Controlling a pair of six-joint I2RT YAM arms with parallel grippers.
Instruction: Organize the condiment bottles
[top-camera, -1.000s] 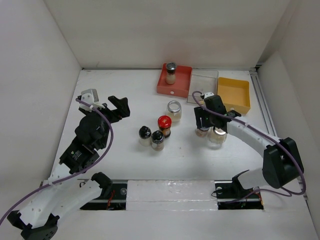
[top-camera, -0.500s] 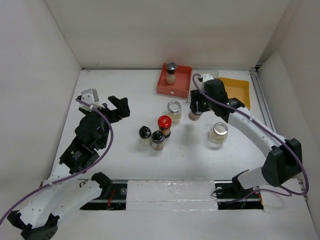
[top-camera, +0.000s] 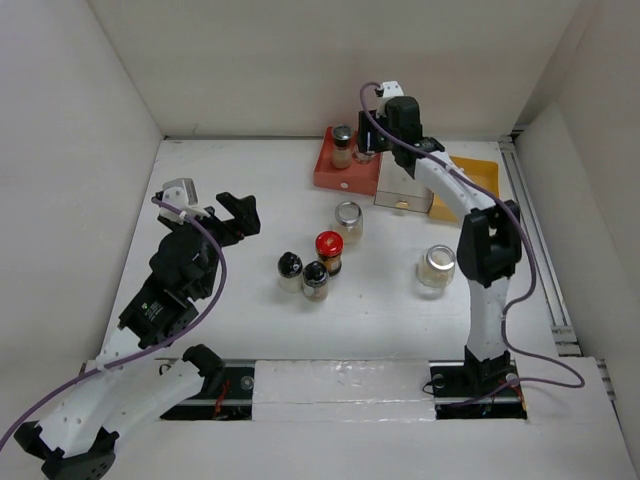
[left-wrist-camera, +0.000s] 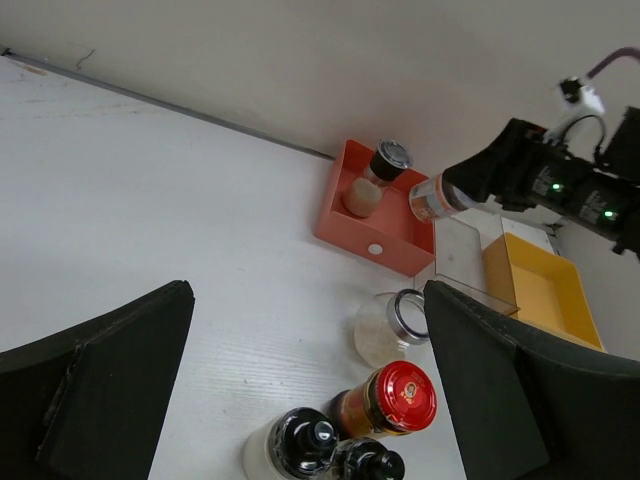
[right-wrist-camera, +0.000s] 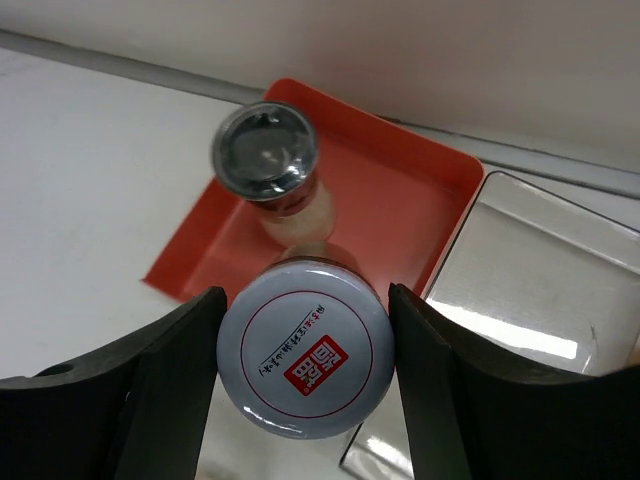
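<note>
The table (top-camera: 250, 190) is white. At twelve o'clock in the top view sits an orange-red tray (top-camera: 335, 178). At its three o'clock is a clear tray (right-wrist-camera: 530, 290), then a mustard-yellow tray (left-wrist-camera: 535, 285). The shaker (right-wrist-camera: 265, 150) in the red one has a glossy dark-grey cap over cream contents. The grey-lidded jar (right-wrist-camera: 305, 345) bears a thin red ring, a red square mark and dark script (too small to read). Mid-table, the red-lidded jar (top-camera: 329, 250) is brown below. Between its seven and nine o'clock stand a black-domed shaker (top-camera: 290, 266) and its black-domed twin (top-camera: 316, 278), both pale-bodied. At its one o'clock a silver-rimmed jar (top-camera: 348, 220) is clear, with cream inside.
</note>
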